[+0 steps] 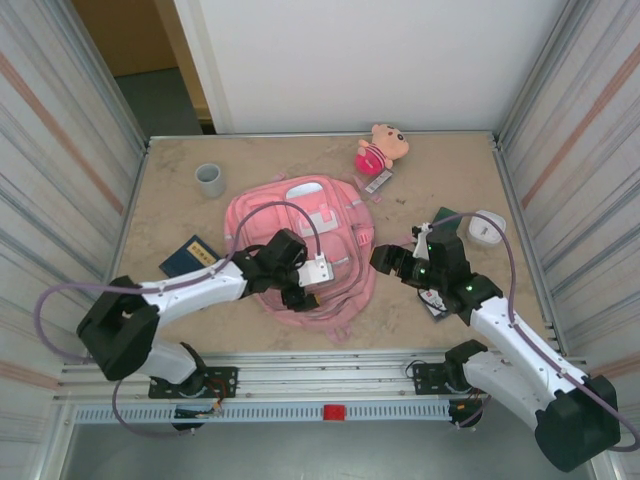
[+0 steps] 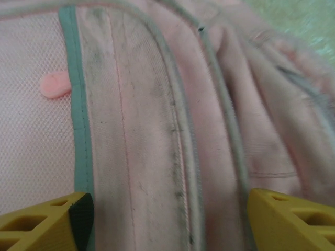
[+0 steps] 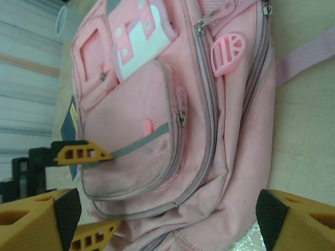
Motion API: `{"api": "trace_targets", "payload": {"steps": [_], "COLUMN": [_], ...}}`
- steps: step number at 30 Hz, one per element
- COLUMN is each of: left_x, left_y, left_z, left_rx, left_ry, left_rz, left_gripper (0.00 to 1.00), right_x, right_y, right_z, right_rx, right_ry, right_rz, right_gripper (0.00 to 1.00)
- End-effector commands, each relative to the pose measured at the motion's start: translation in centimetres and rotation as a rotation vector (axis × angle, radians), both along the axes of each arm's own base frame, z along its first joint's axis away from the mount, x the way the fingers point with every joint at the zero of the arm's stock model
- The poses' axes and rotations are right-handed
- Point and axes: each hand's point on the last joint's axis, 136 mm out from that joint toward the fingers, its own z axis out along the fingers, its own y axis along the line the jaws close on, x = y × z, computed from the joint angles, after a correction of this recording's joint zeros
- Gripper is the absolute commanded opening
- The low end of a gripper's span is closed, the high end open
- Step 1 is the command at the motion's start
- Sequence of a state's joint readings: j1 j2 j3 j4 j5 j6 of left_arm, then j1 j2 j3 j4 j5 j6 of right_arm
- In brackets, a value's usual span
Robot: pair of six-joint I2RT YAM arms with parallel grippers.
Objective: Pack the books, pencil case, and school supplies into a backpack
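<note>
Jaws apart, left and right | backpack [image 3: 225, 130]: soft pink fabric, grey piping, perhaps smudged

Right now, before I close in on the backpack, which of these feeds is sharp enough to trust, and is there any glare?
Left wrist view: too close, the backpack fabric looks soft, and it gets blurrier toward the top right. Right wrist view: its zips and pockets read sharp. Top external view: evenly lit, with only soft shadows and no strong glare.
</note>
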State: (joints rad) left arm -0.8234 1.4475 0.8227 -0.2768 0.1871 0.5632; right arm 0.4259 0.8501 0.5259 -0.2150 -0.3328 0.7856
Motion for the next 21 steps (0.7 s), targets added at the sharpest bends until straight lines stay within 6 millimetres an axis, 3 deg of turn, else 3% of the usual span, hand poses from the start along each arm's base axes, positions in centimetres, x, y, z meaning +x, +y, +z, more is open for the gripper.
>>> {"api": "trace_targets", "payload": {"steps": [1, 6, 12, 21], "left_x": [1.6, 2.9, 1.5, 3.3], "left_y": [-1.1, -1.9, -3.3, -2.2], "left_z": [0.9, 1.6, 2.6, -0.1], "left_rx": [0.016, -0.020, -0.103, 0.018], "left_ry": [-0.118, -0.203, -0.219, -0.245], "left_rz": [-0.045, -0.009, -0.064, 0.013], "left_gripper": [0.79, 0.81, 0.82, 0.81], "right_x": [0.2, 0.2, 0.2, 0.4], "right_y": [0.3, 0.4, 0.7, 0.9], "right_z": [0.6, 0.1, -0.4, -0.6], "right_rx": [0.027, 0.016, 0.009, 0.004], "right_ry": [-0.013, -0.004, 0.007, 0.010], "right_rz": [-0.002, 0.000, 0.010, 0.019], "right_gripper": [0.88, 0.88, 0.88, 0.88]}}
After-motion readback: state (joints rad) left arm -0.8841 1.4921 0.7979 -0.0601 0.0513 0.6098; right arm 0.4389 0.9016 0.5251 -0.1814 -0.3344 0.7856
